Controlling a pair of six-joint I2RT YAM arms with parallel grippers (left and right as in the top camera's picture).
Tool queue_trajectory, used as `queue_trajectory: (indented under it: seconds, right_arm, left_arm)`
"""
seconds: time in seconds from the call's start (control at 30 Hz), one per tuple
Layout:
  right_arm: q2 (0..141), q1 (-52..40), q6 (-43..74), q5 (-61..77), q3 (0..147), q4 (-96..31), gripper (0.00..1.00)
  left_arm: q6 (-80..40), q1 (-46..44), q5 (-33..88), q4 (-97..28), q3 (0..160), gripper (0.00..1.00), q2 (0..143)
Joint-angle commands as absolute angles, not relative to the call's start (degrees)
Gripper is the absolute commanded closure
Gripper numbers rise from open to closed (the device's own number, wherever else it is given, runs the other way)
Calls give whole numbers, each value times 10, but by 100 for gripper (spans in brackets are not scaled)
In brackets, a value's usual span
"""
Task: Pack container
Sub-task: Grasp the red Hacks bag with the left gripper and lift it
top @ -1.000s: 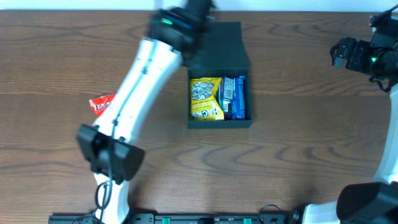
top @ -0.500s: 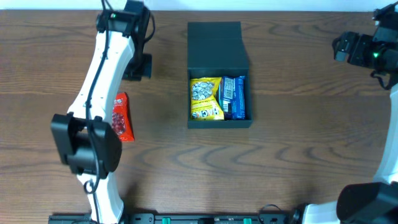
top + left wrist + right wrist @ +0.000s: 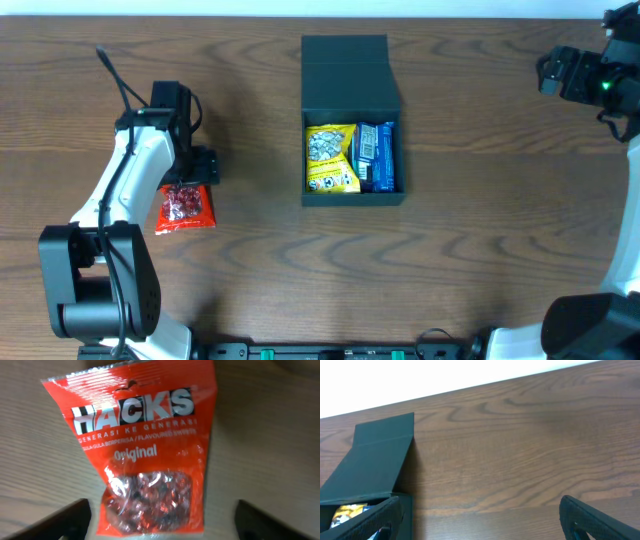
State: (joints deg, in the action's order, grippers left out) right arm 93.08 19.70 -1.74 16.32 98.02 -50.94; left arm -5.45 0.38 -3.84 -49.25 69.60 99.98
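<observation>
Lying outside container (image 3: 345, 70): one red packet (image 3: 185, 205)

The red packet (image 3: 145, 460) ends just above the left wrist view's bottom edge. Overhead, print on packets (image 3: 350, 158) inside the container (image 3: 345, 80) is unreadably small
</observation>
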Motion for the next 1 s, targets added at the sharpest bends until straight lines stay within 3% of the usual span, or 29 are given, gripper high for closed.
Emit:
queue_trajectory:
  seconds: [0.0,0.63,0.73,0.83,0.9,0.97]
  right_arm:
    - [933,202,-22,170,977,-509,1]
    - [933,202,-22,170,977,-512,1]
    - [933,202,-22,170,977,-512,1]
    - [933,202,-20,170,977,-512,1]
    - [933,202,-17,172,977,-512,1]
    - [933,202,-17,172,977,-512,1]
  left_arm:
    - [-53,12,-36,-474,686,5,998]
    - [-67,16,-29,-423,647,2,1068]
    - [-69,16,-29,-423,647,18,1068]
    - [-69,16,-29,-418,647,49,1068]
    - [-77,16,-29,-417,648,59,1068]
    - [-80,15,-23,-419,656,60,1068]
